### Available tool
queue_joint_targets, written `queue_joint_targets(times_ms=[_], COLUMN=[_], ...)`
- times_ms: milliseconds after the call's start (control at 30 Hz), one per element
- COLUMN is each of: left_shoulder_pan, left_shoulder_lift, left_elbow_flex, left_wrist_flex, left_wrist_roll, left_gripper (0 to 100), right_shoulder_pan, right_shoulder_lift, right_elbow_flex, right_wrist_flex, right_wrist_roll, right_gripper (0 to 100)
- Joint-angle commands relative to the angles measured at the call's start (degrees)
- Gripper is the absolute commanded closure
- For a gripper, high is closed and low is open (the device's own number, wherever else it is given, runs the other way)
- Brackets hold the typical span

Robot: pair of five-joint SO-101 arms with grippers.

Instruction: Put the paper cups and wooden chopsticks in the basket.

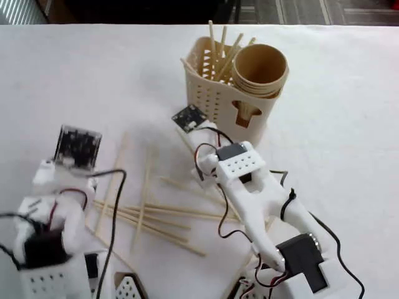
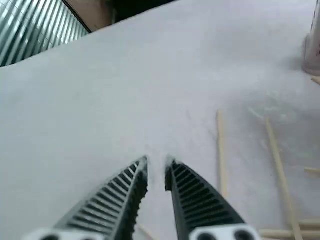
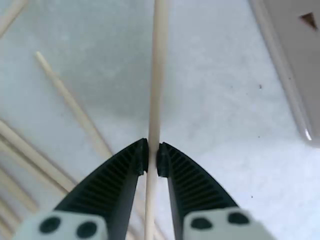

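A cream slotted basket (image 1: 212,93) stands at the back of the table, holding stacked paper cups (image 1: 260,65) and several upright wooden chopsticks (image 1: 221,47). More chopsticks (image 1: 149,215) lie scattered on the white cloth in front of it. My right gripper (image 3: 152,150) is shut on one chopstick (image 3: 159,75) low over the cloth, just in front of the basket's wall (image 3: 295,60). In the high view that arm (image 1: 249,180) reaches toward the basket. My left gripper (image 2: 156,161) hovers over bare cloth at the left, jaws nearly together and holding nothing.
The table is covered in white cloth (image 1: 324,143). Two loose chopsticks (image 2: 220,145) lie beside the left gripper. Black cables (image 1: 115,205) trail from both arms across the chopstick pile. A dark room edge runs along the table's far side.
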Motion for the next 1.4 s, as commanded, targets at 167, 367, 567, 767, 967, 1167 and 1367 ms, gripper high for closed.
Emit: queue_joint_targets(times_ms=[167,367,567,767,967,1167,1367], left_shoulder_pan=[0.8,4.4,7.9,6.8,6.5,6.8,6.6], left_shoulder_lift=[41.6,64.7,81.7,94.4,102.0,106.5,104.6], left_elbow_flex=[-22.2,-31.6,-39.1,-46.6,-53.7,-57.8,-63.0], left_wrist_flex=[4.8,6.1,6.3,6.3,9.3,12.3,18.5], left_wrist_roll=[-2.8,-4.5,-1.7,-0.4,-0.4,-0.7,-0.4], left_gripper=[82,82,82,83,86,98,98], right_shoulder_pan=[0.4,0.5,0.6,0.6,0.5,0.2,0.2], right_shoulder_lift=[-2.0,-2.0,-2.0,-2.0,-2.0,-2.0,-2.0], right_elbow_flex=[0.3,0.3,0.3,0.4,0.4,1.6,3.0], right_wrist_flex=[-0.9,-0.9,-0.9,-0.8,-0.8,-2.2,-4.5], right_wrist_roll=[-0.5,-0.5,-0.5,-0.5,-0.5,-0.5,-0.5], right_gripper=[98.0,98.0,98.0,98.0,98.0,98.0,98.0])
